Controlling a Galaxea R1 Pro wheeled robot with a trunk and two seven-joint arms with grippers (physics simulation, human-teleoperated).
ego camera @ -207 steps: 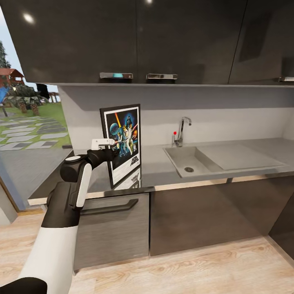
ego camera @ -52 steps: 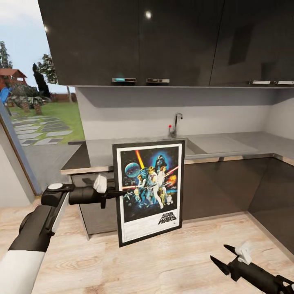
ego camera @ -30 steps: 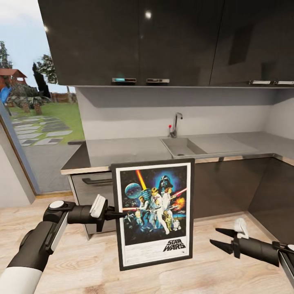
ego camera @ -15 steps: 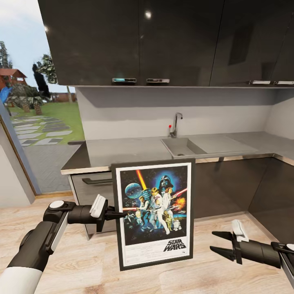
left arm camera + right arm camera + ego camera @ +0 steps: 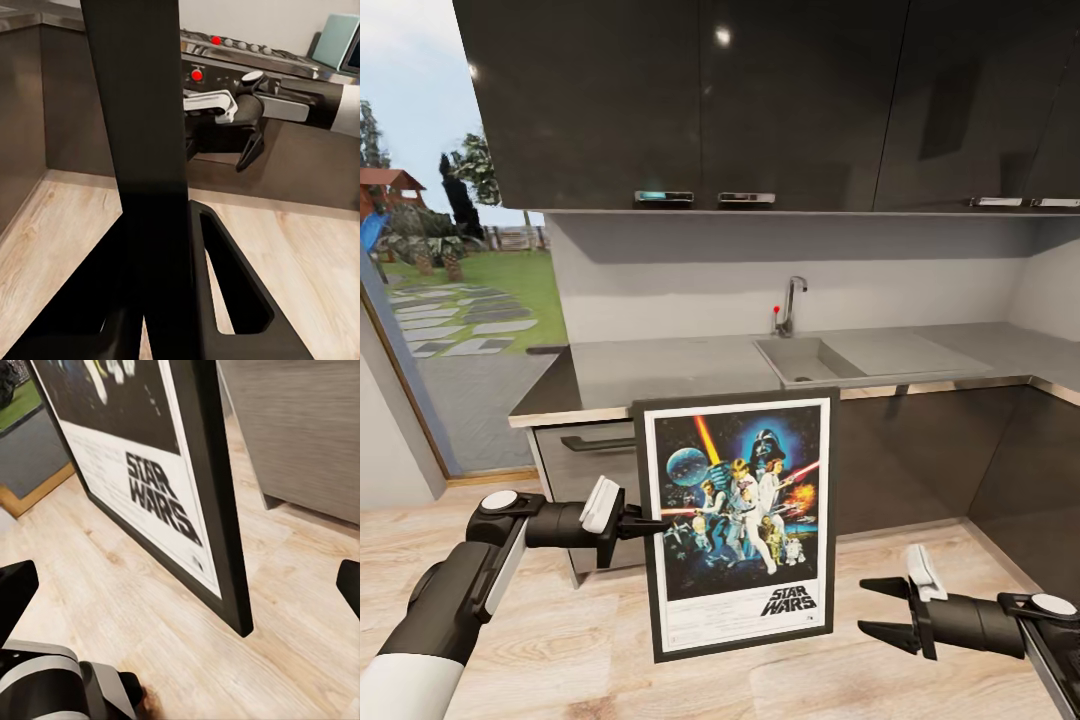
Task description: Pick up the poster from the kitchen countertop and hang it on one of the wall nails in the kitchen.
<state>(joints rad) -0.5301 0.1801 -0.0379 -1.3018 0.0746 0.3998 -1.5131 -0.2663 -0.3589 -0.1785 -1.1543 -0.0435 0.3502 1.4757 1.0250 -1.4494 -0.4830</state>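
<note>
The poster (image 5: pixel 738 525) is off the kitchen countertop (image 5: pixel 680 368) and up in the air, held upright in front of the dark lower cabinets (image 5: pixel 920 455), its artwork facing the head camera. The left gripper (image 5: pixel 650 524) has it by the left edge of the frame, fingers pinched tight on that black border about halfway up. In the left wrist view, the frame's edge (image 5: pixel 142 150) runs straight between the closed fingers (image 5: pixel 225 300), with the right gripper (image 5: pixel 225 124) showing beyond it. Over on the other side, the right gripper (image 5: pixel 872 607) hangs just beside the poster's lower right corner, jaws spread wide, not touching the frame. In the right wrist view, that corner (image 5: pixel 236 615) sits between the two spread fingertips (image 5: pixel 15 585), the "STAR WARS" lettering plain to read above the wooden floor (image 5: pixel 285 660). Behind the poster, the countertop runs along the wall with its sink (image 5: pixel 800 360) and tap (image 5: pixel 790 305), and glossy dark upper cabinets (image 5: pixel 760 100) above. A garden (image 5: pixel 450 290) shows through the opening on the left.
</note>
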